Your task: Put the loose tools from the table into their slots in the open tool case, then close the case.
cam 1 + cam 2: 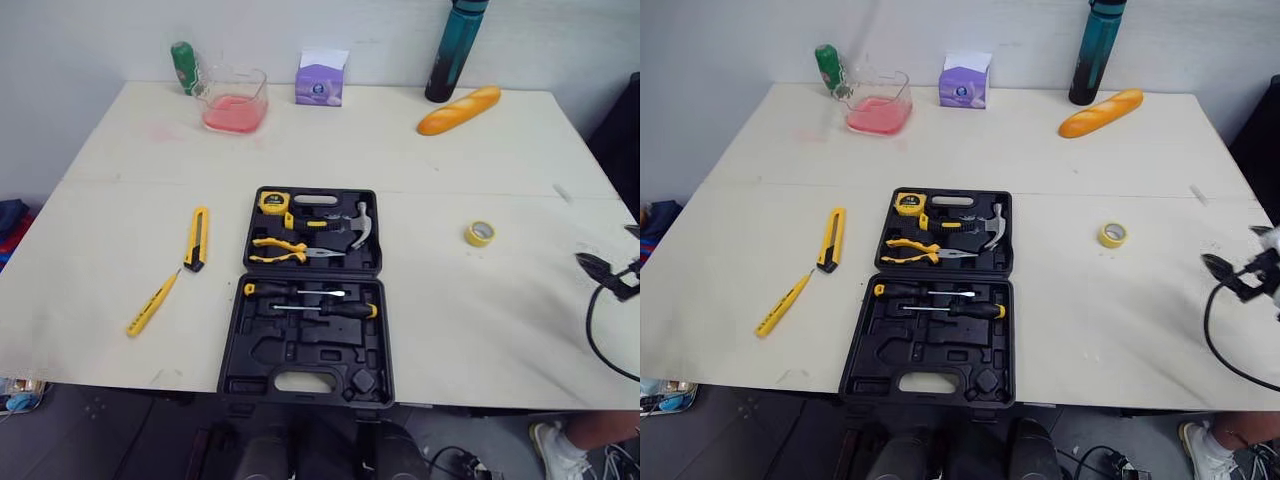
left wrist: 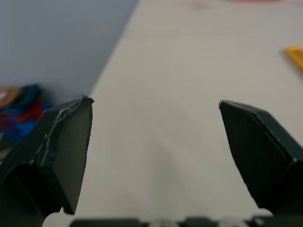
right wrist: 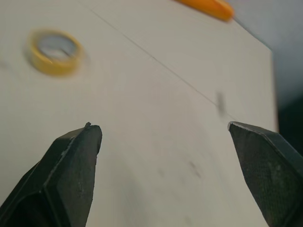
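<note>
The open black plastic tool case [image 1: 305,300] sits mid-way across the pale surface [image 1: 480,330]. Left of it, close together, lie the yellow-and-black utility knife [image 1: 197,238] and the slim yellow tester screwdriver [image 1: 152,303]. The knife's long axis runs roughly front to back; the screwdriver slants. The left claw [image 2: 156,101] hangs spread and empty on that side, so I'd call it the nearer arm. The small yellow roll of tape [image 1: 480,233] lies right of the case, ahead and inward of the right claw [image 1: 603,268], which is also spread and holds nothing.

Setting: test lab, staged props.
White table [image 1: 480,330], bare wall [image 1: 100,40]; mismatched items at 12 o'clock: tissue box [image 1: 320,80], baguette [image 1: 458,110], bottle [image 1: 456,50], pink tub [image 1: 235,100].
</note>
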Robot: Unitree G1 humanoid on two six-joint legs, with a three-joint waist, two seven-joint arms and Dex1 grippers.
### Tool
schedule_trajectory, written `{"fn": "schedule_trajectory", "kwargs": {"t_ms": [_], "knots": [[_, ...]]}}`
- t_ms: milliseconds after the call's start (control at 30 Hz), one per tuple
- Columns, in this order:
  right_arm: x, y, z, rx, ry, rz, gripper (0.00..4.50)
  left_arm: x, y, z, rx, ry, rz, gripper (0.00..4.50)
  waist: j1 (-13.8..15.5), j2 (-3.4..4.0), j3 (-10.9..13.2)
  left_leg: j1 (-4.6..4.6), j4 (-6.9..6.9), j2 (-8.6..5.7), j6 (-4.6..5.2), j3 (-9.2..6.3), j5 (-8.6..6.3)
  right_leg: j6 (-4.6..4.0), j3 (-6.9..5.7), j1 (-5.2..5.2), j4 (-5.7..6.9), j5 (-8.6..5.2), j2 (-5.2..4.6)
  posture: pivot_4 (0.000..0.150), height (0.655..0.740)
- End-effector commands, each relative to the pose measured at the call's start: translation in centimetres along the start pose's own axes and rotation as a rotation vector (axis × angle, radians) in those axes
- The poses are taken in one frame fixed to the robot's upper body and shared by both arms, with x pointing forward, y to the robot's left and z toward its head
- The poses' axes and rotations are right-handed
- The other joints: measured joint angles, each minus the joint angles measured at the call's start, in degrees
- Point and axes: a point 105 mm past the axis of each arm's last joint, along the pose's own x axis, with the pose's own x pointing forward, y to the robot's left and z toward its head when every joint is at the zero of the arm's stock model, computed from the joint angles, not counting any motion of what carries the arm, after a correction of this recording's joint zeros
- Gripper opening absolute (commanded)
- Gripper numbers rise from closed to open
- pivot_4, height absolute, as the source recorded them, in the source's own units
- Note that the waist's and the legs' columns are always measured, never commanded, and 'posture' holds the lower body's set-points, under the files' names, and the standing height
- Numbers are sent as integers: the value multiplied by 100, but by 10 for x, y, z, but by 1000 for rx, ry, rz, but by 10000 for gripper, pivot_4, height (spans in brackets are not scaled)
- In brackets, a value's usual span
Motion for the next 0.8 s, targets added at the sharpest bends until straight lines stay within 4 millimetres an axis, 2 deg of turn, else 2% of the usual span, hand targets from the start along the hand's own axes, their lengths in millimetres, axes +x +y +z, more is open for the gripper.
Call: {"fn": "schedule_trajectory", "kwargs": {"t_ms": [33, 200, 400, 500, 600, 700, 767, 800], "knots": [[-11, -31, -2, 19, -12, -183, 44392, -7, 11, -1, 88, 25, 53, 45000, -68, 2, 1, 2, 0, -4, 2, 3, 0, 0, 0, 0, 2, 0, -6, 1500, 7400], [-13, -31, -16, 40, 28, -203, 44392, -4, 6, -1, 98, 21, 29, 45000, -94, 4, 4, 4, -3, 0, -2, 3, -4, 0, 1, -1, 1, 0, -22, 1500, 7400], [-3, -13, -12, 86, -32, -94, 44392, 8, -15, 6, 106, -1, -81, 45000, -94, 10, 7, 3, -2, -1, -1, 9, -4, 0, 2, -3, 4, 0, -19, 1500, 7400], [7, 8, 0, 187, -136, 47, 44392, 15, -26, 11, 113, -7, -136, 45000, -92, 8, 6, 5, -2, 1, -1, 8, -3, 0, 2, -1, 5, 1, -17, 1500, 7400], [13, 19, 15, 258, -230, 119, 44392, 19, -43, 17, 115, -10, -228, 45000, -87, 10, 8, 4, -2, 1, 0, 8, -3, 1, 2, 0, 26, 2, -15, 1500, 7400], [19, 41, 33, 246, -301, 249, 44392, 18, -71, 20, 149, 22, -406, 45000, -78, 21, 14, 2, -1, -3, 4, 8, -2, 2, 3, 0, 28, 2, -17, 1500, 7400], [20, 50, 42, 243, -335, 306, 44392, 17, -80, 19, 166, 55, -470, 45000, -73, 21, 14, 2, -1, -1, 3, 7, -2, 2, 1, 0, 27, 2, -16, 1500, 7400], [21, 59, 53, 243, -387, 358, 44392, 17, -86, 18, 165, 82, -510, 45000, -71, 22, 14, 1, -1, -1, 3, 7, -2, 2, 1, -1, 27, 2, -12, 1500, 7400]]}}
